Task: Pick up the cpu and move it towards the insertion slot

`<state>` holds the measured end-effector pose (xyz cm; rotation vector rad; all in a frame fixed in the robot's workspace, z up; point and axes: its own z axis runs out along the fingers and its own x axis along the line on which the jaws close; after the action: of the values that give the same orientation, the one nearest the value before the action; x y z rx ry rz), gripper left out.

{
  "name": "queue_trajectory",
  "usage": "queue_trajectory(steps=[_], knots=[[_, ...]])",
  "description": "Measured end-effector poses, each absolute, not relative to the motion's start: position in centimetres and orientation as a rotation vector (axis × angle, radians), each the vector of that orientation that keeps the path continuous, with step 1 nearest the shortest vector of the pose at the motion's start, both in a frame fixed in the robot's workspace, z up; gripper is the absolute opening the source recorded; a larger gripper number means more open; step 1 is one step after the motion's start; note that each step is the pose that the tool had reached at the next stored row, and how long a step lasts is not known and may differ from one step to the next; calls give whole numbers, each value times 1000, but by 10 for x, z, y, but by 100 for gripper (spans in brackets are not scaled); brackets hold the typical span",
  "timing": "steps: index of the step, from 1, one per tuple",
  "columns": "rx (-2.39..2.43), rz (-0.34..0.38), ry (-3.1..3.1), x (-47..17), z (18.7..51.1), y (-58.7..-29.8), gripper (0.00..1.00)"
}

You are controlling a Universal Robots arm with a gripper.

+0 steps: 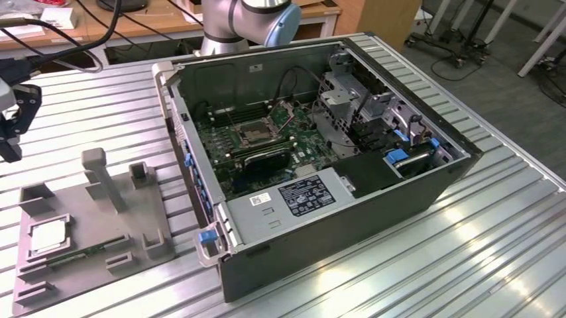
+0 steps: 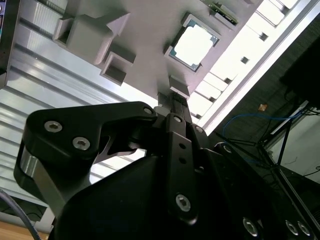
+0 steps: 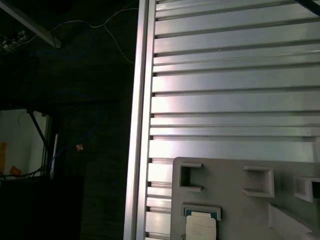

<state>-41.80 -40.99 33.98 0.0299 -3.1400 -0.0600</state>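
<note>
**Item 1, cpu** (image 1: 49, 235): a thin square chip with a pale metal top. It lies flat in a square recess of the grey fixture tray (image 1: 106, 218), at the exterior view's lower left. It appears in both wrist views (image 2: 194, 45) (image 3: 201, 230), seated in the same recess, uncovered and with nothing touching it.

**Item 2, gripper** (image 1: 10, 149): a black unit at the exterior view's left edge. It hangs above the tabletop (image 1: 425, 265) beyond the tray's far end, well apart from the cpu. In the second wrist view its dark body (image 2: 172, 97) points toward the tray (image 2: 145, 30). It carries nothing. It stands closed.

**Item 3, insertion slot** (image 1: 254, 134): a square dark socket with a bright metal frame, set in the green board (image 1: 221, 149) inside the computer case (image 1: 354, 225). It sits well to the exterior view's right of the cpu. A black heatsink block (image 1: 265, 159) lies just beside it.

**Item 4, computer case**: black, resting on its side with the open face up. It has a blue latch (image 1: 207, 236) at the near corner.

**Item 5, fixture tray**: grey, with raised posts and rectangular pockets. A narrow green circuit strip (image 1: 75, 257) lies in a slot near the cpu.

**Item 6, tabletop**: ribbed aluminium profile, shown in the first wrist view (image 3: 225, 85) with the tray's corner (image 3: 230, 200) resting on it.

**Item 7, arm** (image 1: 248, 20): silver with a blue joint cap, standing behind the case.
</note>
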Motion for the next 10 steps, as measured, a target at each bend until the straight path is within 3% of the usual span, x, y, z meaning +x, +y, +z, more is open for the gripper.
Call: queue_trajectory(steps=[10], knots=[[30,-61,-3140,-421,338,-410,10]])
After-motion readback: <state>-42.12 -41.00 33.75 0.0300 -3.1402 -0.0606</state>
